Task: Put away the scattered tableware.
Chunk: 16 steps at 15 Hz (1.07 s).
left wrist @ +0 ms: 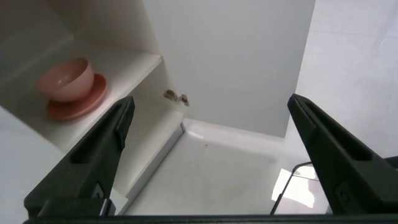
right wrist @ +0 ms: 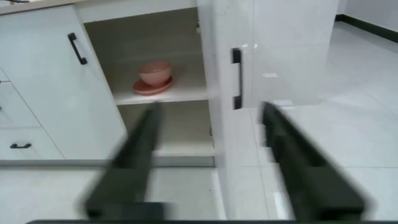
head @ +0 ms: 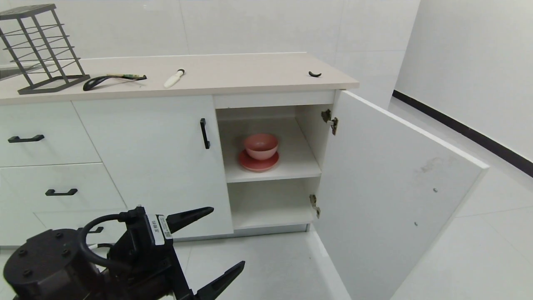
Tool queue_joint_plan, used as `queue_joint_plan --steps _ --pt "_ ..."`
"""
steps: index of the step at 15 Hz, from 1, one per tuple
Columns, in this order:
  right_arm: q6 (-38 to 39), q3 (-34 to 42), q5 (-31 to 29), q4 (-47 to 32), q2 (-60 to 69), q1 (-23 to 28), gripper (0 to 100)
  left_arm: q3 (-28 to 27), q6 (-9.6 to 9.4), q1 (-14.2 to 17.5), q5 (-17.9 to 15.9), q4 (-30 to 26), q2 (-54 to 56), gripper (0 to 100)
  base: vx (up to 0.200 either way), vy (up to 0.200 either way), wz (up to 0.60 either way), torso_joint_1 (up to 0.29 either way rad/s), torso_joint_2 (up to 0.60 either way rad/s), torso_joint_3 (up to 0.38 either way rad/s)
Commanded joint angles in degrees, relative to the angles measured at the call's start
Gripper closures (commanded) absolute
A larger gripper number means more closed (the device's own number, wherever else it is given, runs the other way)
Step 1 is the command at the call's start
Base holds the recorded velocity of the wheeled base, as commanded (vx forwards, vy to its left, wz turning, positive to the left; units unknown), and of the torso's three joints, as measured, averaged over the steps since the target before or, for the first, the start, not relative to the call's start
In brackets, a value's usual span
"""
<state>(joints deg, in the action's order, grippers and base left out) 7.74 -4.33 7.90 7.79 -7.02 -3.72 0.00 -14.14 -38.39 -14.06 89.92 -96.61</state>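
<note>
1. The left gripper sat low at about 7 o'clock in the head view. Its arm was angled up toward the open cabinet, and its two black fingers were spread wide with nothing between them.
2. In the right wrist view the right gripper was blurred. Its jaws appeared to be wide apart and empty, facing the cabinet door.
3. A pink bowl sat on a red plate on the upper shelf of the cabinet, at 1 o'clock from the left gripper.
4. The cabinet door was swung fully open, at 3 o'clock from the bowl.
5. On the desk, at 10 to 11 o'clock from the bowl, lay a black ladle and a white-handled utensil, near each other but apart.
6. A small black piece lay at 1 o'clock from the bowl.
</note>
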Motion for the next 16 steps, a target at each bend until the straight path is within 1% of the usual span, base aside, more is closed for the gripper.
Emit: queue_joint_plan --steps 1,4,6,7,8,9,10,11,12,13,14,15,16 --pt "-0.09 -4.55 0.01 -0.93 -5.11 -0.06 100 0.00 -0.01 -0.11 -0.01 0.08 0.11 0 0.000 -0.200 0.00 0.002 0.00 0.002" --pt "-0.18 -12.90 0.36 -0.67 -19.35 -0.59 100 0.00 -0.01 -0.28 -0.01 0.08 1.42 0 0.000 0.000 0.00 0.000 0.00 0.000" --pt "-1.15 -16.06 2.56 0.38 -29.19 -1.56 100 0.00 -0.01 0.07 -0.01 0.08 2.66 0 0.000 0.000 0.00 0.000 0.00 0.000" --pt "-1.24 -16.33 2.91 2.76 -34.02 -1.82 100 0.00 -0.01 0.95 0.08 0.08 3.89 0 0.000 0.000 0.00 0.000 0.00 0.000" --pt "-1.33 -16.33 2.91 5.13 -37.01 -1.82 100 0.00 0.08 2.35 0.08 0.08 5.20 0 0.000 0.000 0.00 0.000 0.00 0.000" --pt "-1.33 -15.89 2.91 9.96 -42.02 -1.56 100 0.00 0.17 7.36 0.17 0.08 9.07 0 0.000 0.000 0.00 0.000 0.00 0.000" --pt "-1.33 -15.71 2.91 12.16 -44.39 -1.38 100 0.00 0.78 10.88 0.26 0.08 11.97 0 0.000 0.000 0.00 0.000 0.00 0.000" --pt "-1.33 -15.80 2.91 13.66 -46.68 -1.38 100 0.00 2.80 15.19 0.26 0.08 15.40 0 0.000 0.000 0.00 0.000 0.00 0.000" --pt "-1.33 -15.71 2.91 14.71 -49.05 -1.38 100 0.00 6.23 19.67 0.87 0.08 19.18 0 0.000 0.000 0.00 0.000 0.00 0.000" --pt "-1.24 -15.54 2.91 15.59 -50.55 -1.56 100 0.00 8.96 23.10 2.28 -2.03 21.82 0 0.000 0.000 0.00 0.000 0.00 0.000" --pt "-1.24 -15.27 2.91 16.29 -51.69 -1.47 100 0.00 10.98 25.47 2.89 -4.84 24.10 0 0.000 0.000 0.00 0.000 0.00 0.000" --pt "-1.24 -15.01 2.91 18.31 -54.06 -1.47 100 0.00 15.02 29.51 2.89 -12.57 29.37 0 0.000 0.000 0.00 0.000 0.00 0.000" --pt "-1.24 -15.01 2.91 18.31 -54.06 -1.47 100 0.00 15.02 29.51 2.89 -12.57 29.37 0 0.000 0.000 0.00 0.000 0.00 0.000"
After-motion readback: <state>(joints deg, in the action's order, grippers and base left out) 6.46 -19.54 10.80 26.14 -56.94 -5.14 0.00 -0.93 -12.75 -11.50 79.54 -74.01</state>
